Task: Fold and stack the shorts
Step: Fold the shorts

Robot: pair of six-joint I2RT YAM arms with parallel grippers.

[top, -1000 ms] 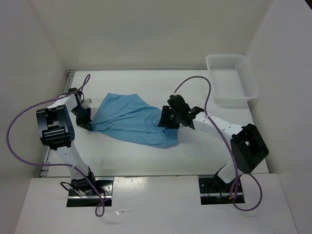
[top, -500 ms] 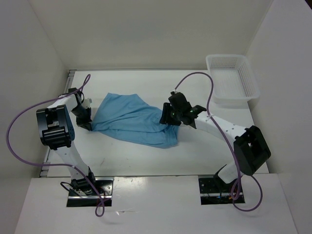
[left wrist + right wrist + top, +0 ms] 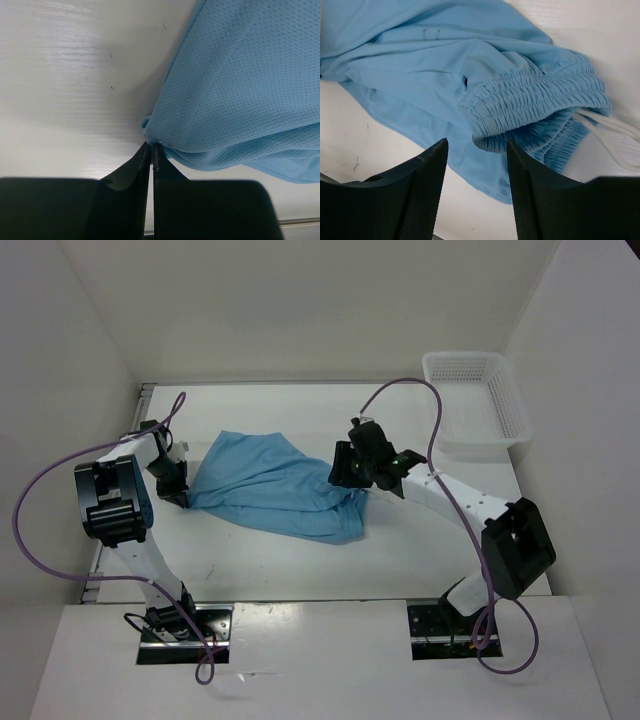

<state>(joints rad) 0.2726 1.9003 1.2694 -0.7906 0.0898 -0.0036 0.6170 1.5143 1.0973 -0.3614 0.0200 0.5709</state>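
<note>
Basket [image 3: 462, 357] well apart from shorts [image 3: 270, 490]

The light blue shorts [image 3: 272, 492] lie rumpled, gathered waistband and drawstring at the right end.

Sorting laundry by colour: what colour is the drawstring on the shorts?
White. The drawstring shows best in the right wrist view, beside the light blue shorts.
</note>
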